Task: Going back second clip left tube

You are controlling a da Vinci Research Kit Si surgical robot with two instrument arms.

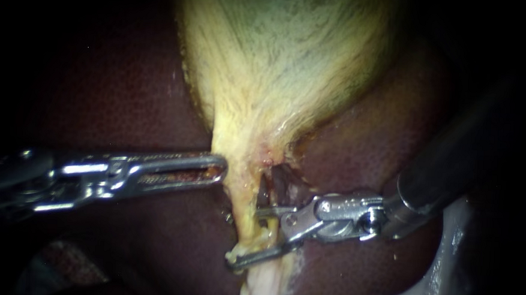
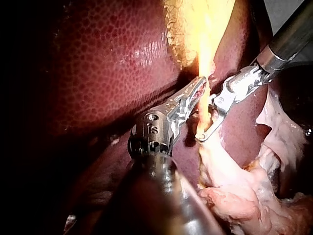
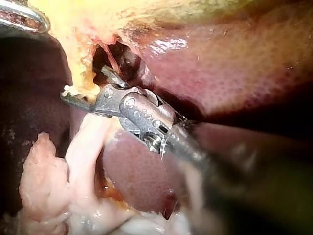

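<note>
While two instruments meet below the one gallbladder [image 1: 279, 64], the right instrument [image 1: 245, 236] holds its jaws apart on both sides of the left tube [image 1: 245, 209], the left instrument [image 1: 221, 166] pinches the gallbladder's narrow edge just beside, and the liver [image 1: 116, 86] lies behind.

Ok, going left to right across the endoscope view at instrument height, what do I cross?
Left instrument → yellowish tube under the gallbladder → right instrument, its open jaws astride that tube, shaft running off to the upper right → pale tissue near the right edge.
</note>
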